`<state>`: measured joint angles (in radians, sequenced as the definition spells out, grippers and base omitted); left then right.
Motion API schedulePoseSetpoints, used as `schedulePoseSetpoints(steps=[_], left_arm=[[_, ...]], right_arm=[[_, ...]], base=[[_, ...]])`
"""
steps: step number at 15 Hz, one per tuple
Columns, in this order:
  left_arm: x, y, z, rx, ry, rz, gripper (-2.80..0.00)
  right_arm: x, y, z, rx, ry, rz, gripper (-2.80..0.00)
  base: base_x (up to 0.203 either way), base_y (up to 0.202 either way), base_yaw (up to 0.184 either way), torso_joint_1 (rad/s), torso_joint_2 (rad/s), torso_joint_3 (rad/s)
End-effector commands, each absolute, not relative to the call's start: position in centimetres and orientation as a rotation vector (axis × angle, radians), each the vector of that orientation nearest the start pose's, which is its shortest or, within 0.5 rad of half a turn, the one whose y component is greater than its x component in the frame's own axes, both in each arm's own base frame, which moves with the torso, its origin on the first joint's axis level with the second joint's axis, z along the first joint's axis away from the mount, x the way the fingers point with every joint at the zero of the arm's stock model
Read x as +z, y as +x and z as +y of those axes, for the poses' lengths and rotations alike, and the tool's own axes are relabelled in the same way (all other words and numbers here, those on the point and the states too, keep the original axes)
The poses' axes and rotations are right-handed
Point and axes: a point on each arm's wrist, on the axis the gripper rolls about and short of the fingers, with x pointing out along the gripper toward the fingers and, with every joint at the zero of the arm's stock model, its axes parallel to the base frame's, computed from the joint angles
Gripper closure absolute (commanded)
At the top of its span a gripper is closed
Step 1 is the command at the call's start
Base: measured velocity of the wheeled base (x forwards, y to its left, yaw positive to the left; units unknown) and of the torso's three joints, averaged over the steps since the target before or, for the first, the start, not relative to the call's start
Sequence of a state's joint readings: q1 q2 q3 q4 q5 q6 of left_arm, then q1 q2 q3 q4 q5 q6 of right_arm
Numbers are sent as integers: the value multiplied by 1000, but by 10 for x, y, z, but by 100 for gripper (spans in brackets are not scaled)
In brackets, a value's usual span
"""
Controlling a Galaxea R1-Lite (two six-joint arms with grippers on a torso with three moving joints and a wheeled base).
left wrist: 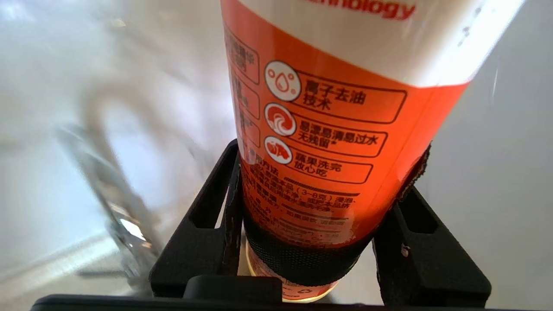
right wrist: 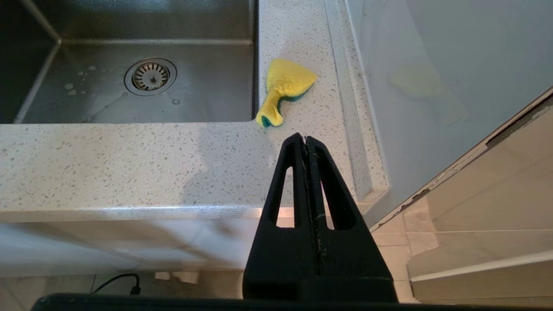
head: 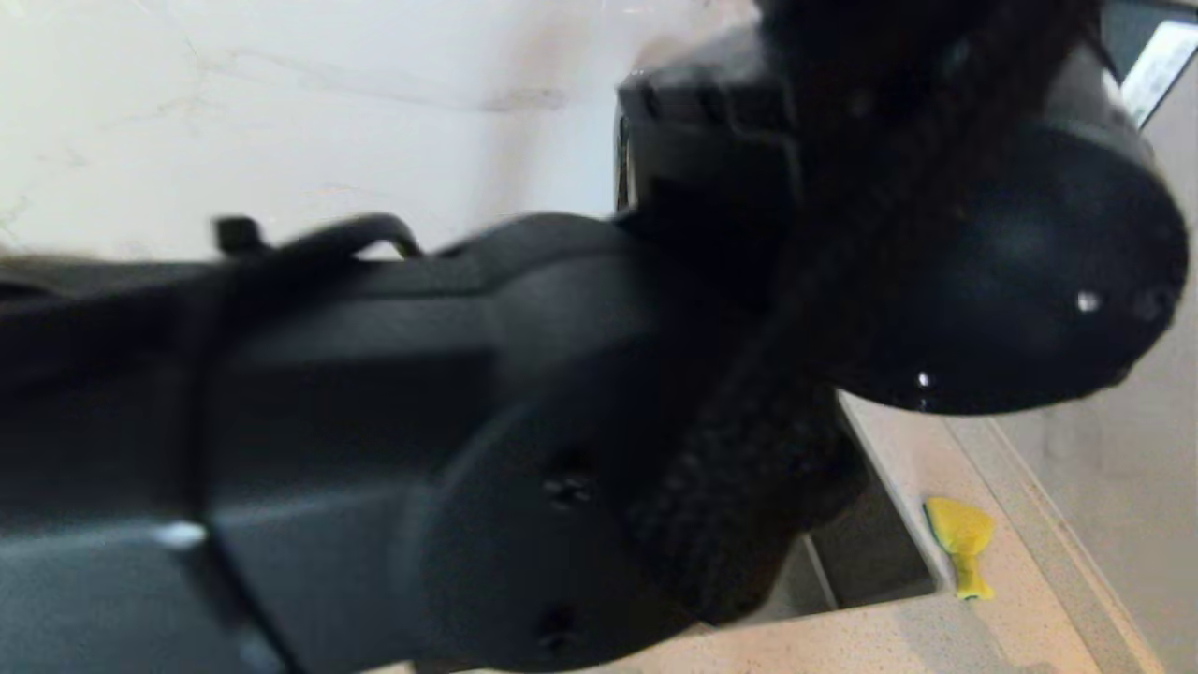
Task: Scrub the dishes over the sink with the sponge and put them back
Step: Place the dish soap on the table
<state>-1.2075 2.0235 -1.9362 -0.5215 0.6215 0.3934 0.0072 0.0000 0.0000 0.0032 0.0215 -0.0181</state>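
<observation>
Soap step, it seems: left claw point(left wrist: 309, 242) pinching orange detergent bottle point(left wrist: 328, 142), raised. Right claw point(right wrist: 307, 140) pressed together, parked. Sponge point(right wrist: 283, 88) crumpled on counter point(right wrist: 129, 160) beside sink point(right wrist: 142, 56); next, probably carrying the bottle away

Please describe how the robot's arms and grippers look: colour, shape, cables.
The left arm is a thick matte black casing with small screws and a thin black cable looped on top. The left gripper and right gripper have black triangular fingers with cut-out holes.
</observation>
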Motion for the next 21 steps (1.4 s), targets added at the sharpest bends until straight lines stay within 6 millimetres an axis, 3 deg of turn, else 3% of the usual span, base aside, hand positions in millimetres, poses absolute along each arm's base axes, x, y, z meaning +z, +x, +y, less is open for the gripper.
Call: schedulePoseSetpoints(steps=[1, 3, 6, 10, 13, 17, 21], left_arm=[[414, 147, -322, -460, -55, -434, 0], [424, 161, -290, -386, -57, -441, 0], [416, 195, -239, -245, -24, -400, 0], [413, 223, -169, -70, -52, -376, 0], [411, 243, -130, 77, -70, -360, 0], [362, 281, -100, 218, 3, -214, 0], [307, 323, -106, 281, -27, -72, 0]], right_arm=[[75, -23, 0, 29, -18, 1, 0], [75, -23, 0, 29, -19, 1, 0], [75, -23, 0, 30, -20, 1, 0], [75, -23, 0, 29, -18, 1, 0], [75, -23, 0, 29, -20, 1, 0], [75, -23, 0, 29, -20, 2, 0], [75, -23, 0, 29, -20, 1, 0]], base=[[0, 0, 0, 0, 0, 0], [0, 0, 0, 0, 0, 0], [0, 0, 0, 0, 0, 0], [0, 0, 0, 0, 0, 0], [0, 0, 0, 0, 0, 0], [0, 0, 0, 0, 0, 0], [0, 0, 0, 0, 0, 0]])
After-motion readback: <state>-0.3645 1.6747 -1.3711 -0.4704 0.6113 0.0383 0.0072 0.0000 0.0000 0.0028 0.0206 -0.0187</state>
